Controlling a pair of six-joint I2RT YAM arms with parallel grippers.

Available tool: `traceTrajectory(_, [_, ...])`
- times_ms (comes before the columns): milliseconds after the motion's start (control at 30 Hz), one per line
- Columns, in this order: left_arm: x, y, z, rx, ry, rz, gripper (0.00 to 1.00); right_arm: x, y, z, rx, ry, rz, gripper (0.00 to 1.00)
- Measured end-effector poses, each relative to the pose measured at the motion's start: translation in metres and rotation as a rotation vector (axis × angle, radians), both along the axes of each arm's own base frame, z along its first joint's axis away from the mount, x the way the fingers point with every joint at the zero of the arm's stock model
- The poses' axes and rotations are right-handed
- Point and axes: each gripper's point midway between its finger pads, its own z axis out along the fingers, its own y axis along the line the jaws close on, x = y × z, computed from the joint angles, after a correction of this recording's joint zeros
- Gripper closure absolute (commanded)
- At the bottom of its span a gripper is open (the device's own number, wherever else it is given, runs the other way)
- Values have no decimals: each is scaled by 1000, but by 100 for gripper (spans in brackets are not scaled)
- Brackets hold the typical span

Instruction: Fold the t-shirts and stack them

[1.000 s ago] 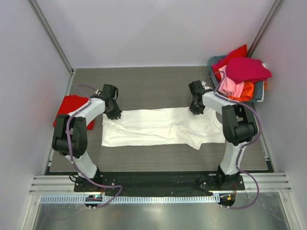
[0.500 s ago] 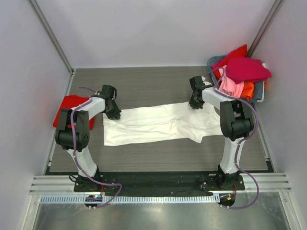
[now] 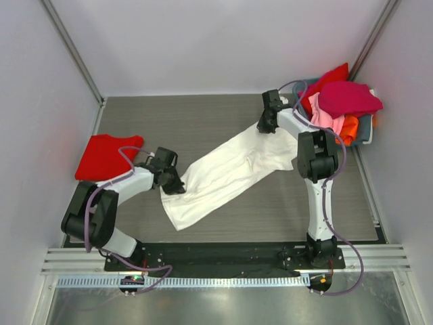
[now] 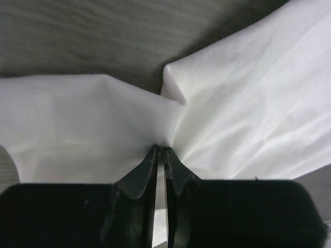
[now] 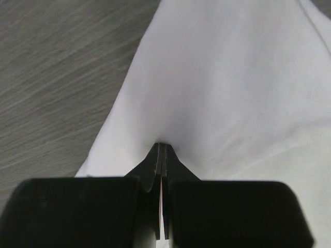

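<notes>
A large white t-shirt point(image 3: 230, 169) lies stretched in a diagonal band across the dark table, from near left to far right. My left gripper point(image 3: 174, 184) is shut on its near-left end; in the left wrist view the gripper point(image 4: 162, 150) pinches a fold of the white t-shirt point(image 4: 232, 124). My right gripper point(image 3: 265, 126) is shut on the far-right end, and the right wrist view shows the gripper point(image 5: 162, 146) clamped on the white t-shirt point(image 5: 227, 93). A red t-shirt point(image 3: 101, 156) lies at the table's left edge. Red, magenta, pink and orange t-shirts point(image 3: 342, 101) are heaped at the back right.
The heap sits in a grey-blue basket point(image 3: 366, 126) in the back right corner. Pale walls close the table on the left, back and right. A metal rail point(image 3: 216, 261) runs along the near edge by the arm bases.
The white t-shirt has swung from lying crosswise to a diagonal. My left gripper pulled its end toward the near side and slightly right. My right gripper carried its end farther back.
</notes>
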Motion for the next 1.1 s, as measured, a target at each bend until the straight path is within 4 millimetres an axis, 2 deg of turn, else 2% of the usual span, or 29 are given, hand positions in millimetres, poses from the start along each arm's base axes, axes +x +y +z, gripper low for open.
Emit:
traceTrajectory(100, [-28,-20,0,-21,10,-49,90,16,12,1,23,-19,26,99])
traceTrajectory(200, [-54,-32,0,-44,13,-60,89,31,29,2,39,-34,61,99])
traceTrajectory(300, [-81,-34,0,-63,4,-29,89,46,52,4,48,-60,106,99])
traceTrajectory(433, [-116,-41,1,-100,-30,16,88,53,85,4,62,-85,164,99])
traceTrajectory(633, [-143,-73,-2,-119,-44,11,89,45,137,5,89,-101,263,99])
traceTrajectory(733, [-144,-103,1,-116,-40,-18,90,37,166,6,112,-105,319,99])
traceTrajectory(833, [-155,-134,2,-103,-49,-79,89,26,194,6,137,-103,376,99])
traceTrajectory(967, [-177,-165,3,-103,-56,-146,90,17,217,6,160,-101,423,99])
traceTrajectory(1033, [-184,-169,3,-108,-57,-153,90,17,223,6,164,-103,433,98])
traceTrajectory(1100, [-185,-167,5,-113,-65,-139,89,17,225,7,165,-105,438,89])
